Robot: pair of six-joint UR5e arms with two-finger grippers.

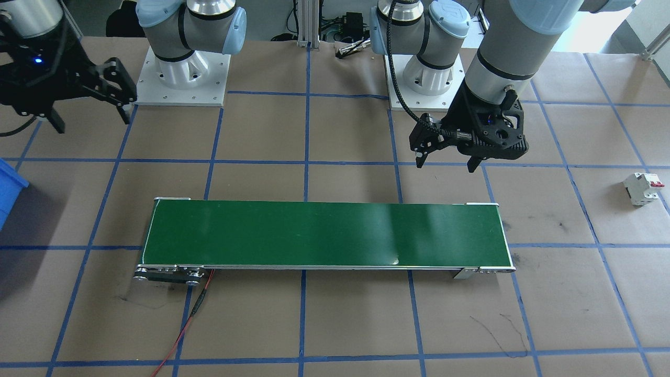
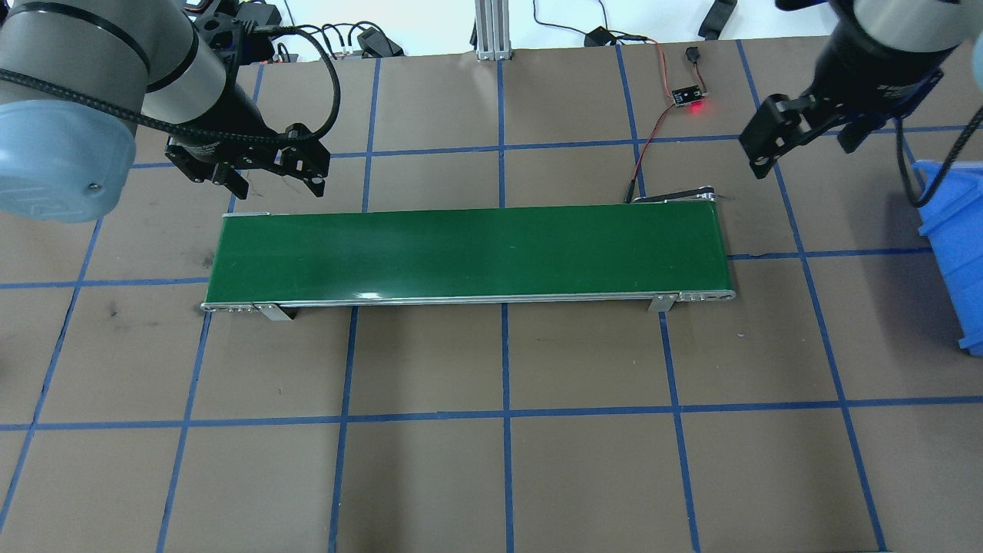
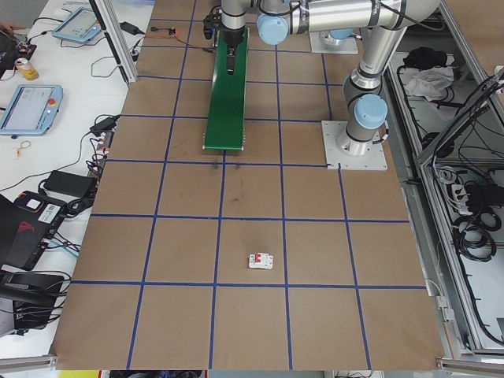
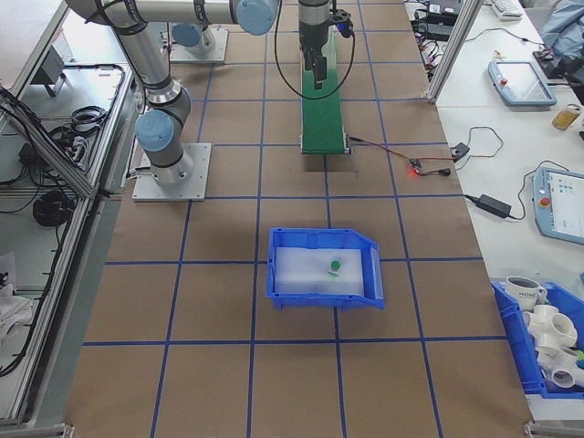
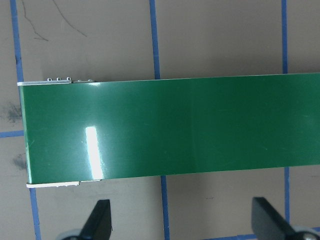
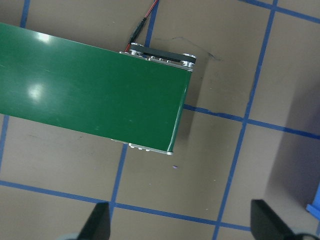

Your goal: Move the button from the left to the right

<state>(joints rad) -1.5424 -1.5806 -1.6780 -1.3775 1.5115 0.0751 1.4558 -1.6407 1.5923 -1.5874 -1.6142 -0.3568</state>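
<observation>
Small green-capped button (image 4: 335, 265), apparently upright, inside blue bin (image 4: 278, 285)

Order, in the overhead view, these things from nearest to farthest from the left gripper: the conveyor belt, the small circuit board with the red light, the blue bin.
1. Conveyor belt: just beneath the left gripper.
2. Circuit board: far side of the table, right of centre.
3. Blue bin: at the right edge.

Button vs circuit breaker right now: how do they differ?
The button is small with a green cap; the circuit breaker is a white box with red on it. The button lies inside the blue bin at the robot's right; the circuit breaker sits on bare table at its left. No gripper holds either.
</observation>
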